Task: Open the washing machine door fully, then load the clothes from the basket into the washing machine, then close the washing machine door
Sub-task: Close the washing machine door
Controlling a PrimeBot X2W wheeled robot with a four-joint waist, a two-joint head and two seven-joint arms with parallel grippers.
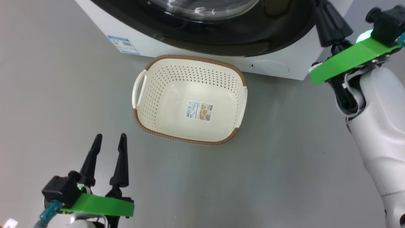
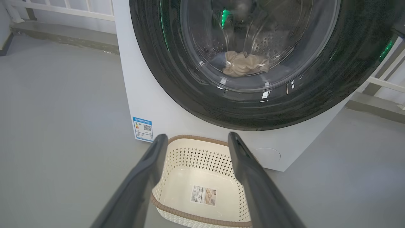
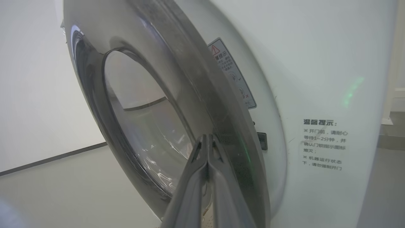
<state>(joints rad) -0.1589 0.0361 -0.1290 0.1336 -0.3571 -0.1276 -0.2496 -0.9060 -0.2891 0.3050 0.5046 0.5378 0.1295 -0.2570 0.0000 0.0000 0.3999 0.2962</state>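
Observation:
The basket (image 1: 158, 104) stands empty on the floor before the washing machine (image 1: 272, 68), with only a sticker on its floor. The washing machine door (image 2: 158, 63) stands partly open, out from the machine's front. Through its glass a cream garment of the clothes (image 2: 243, 63) lies in the drum. My left gripper (image 1: 110, 136) hovers open and empty at the lower left, short of the basket (image 2: 177, 158). My right gripper (image 3: 207, 136) is shut, its tips at the door's outer rim (image 3: 177, 79) on the right side, holding nothing. In the head view it (image 1: 326, 15) reaches up beside the door (image 1: 221, 41).
Grey floor (image 1: 63, 95) spreads to the left of and in front of the basket. A blue label (image 1: 123, 44) sits low on the machine's front. A white railing (image 2: 63, 8) runs behind the machine on the left, with another stretch (image 2: 383, 80) on the right. My pale right forearm (image 1: 379, 126) stands at the right.

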